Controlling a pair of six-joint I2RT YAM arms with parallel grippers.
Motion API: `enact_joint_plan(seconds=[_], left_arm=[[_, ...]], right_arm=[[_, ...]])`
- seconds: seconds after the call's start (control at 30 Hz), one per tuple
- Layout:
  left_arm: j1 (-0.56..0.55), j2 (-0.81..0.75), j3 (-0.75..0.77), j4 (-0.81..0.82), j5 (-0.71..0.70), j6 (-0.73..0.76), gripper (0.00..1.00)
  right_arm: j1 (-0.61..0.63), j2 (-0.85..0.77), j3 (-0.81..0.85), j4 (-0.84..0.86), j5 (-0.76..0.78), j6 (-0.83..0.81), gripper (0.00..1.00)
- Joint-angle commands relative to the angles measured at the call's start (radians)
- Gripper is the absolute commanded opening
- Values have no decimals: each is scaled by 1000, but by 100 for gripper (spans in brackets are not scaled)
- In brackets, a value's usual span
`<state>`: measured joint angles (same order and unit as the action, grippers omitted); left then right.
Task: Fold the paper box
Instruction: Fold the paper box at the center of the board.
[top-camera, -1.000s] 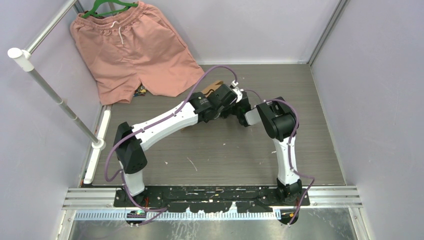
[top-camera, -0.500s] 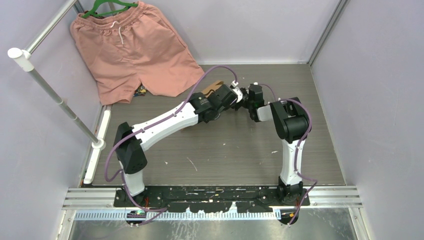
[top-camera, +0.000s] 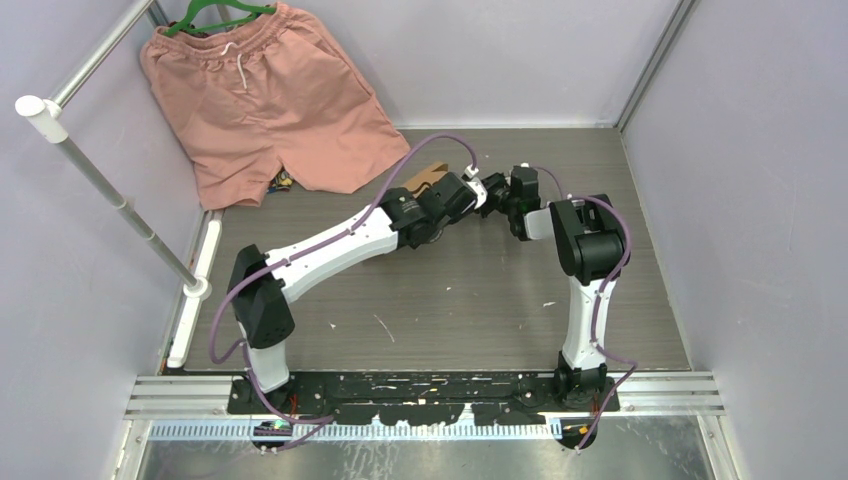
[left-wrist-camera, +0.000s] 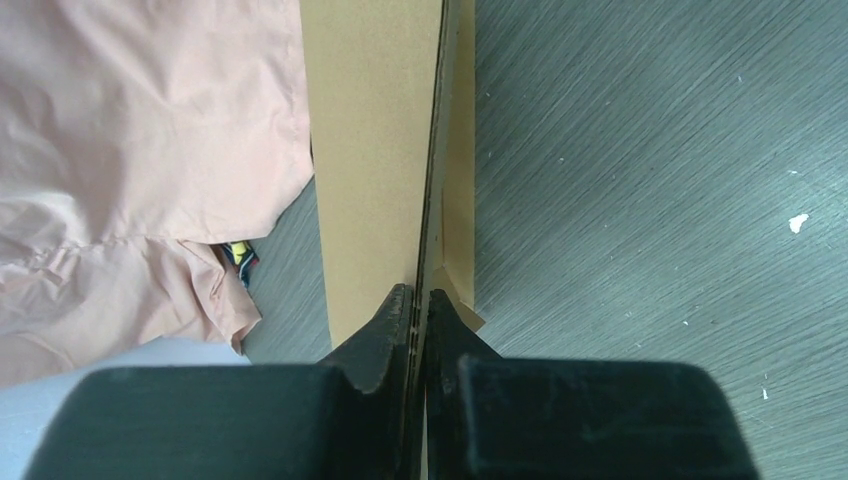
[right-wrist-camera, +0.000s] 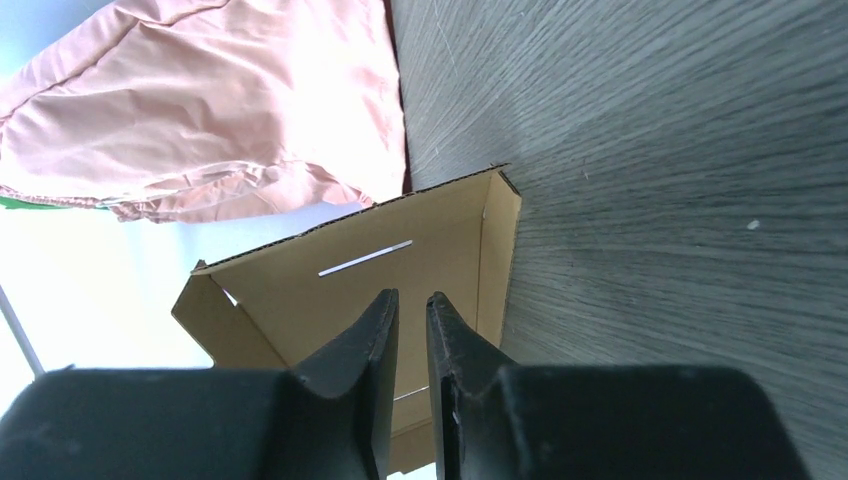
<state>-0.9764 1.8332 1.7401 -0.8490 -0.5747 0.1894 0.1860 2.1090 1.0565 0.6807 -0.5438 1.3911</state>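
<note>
The paper box (top-camera: 428, 176) is brown cardboard, mostly hidden under the left arm in the top view. My left gripper (left-wrist-camera: 418, 295) is shut on the thin edge of an upright cardboard panel (left-wrist-camera: 370, 150), which runs away from the fingertips. In the right wrist view the box (right-wrist-camera: 300, 290) shows its inner face, with a slit and folded side flaps. My right gripper (right-wrist-camera: 411, 298) stands in front of that face, open by a narrow gap with nothing between the fingers. In the top view the two grippers meet near the table's middle back, left gripper (top-camera: 478, 192) beside right gripper (top-camera: 503, 196).
Salmon-pink shorts (top-camera: 262, 95) hang on a green hanger at the back left, their hem close to the box (left-wrist-camera: 140, 150). A metal rail (top-camera: 100, 180) runs along the left. Purple walls close in the grey wood-grain table (top-camera: 450, 300).
The right arm has swung right and toward the back, drawing its gripper off the box, and its jaws have parted a little. The left arm and its grip have not moved.
</note>
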Motion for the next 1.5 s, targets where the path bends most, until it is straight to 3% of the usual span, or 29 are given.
enact_joint_plan(seconds=[0.0, 0.43, 0.6, 0.7, 1.03, 1.47], left_arm=[[-10, -10, -19, 6, 39, -37, 6], [5, 3, -24, 15, -19, -41, 6], [24, -2, -24, 18, -47, -37, 6], [65, -3, -6, -1, -48, -40, 6], [222, -34, 45, -42, 73, -29, 7], [314, 23, -2, -55, 182, -77, 8]], right_arm=[[0, -28, 55, 24, -25, -15, 23], [3, -9, 81, -60, -41, -70, 23], [5, -16, 86, -175, -29, -152, 24], [12, -23, 98, -270, -13, -224, 30], [45, -47, 199, -555, 52, -433, 40], [102, -42, 300, -784, 163, -583, 45]])
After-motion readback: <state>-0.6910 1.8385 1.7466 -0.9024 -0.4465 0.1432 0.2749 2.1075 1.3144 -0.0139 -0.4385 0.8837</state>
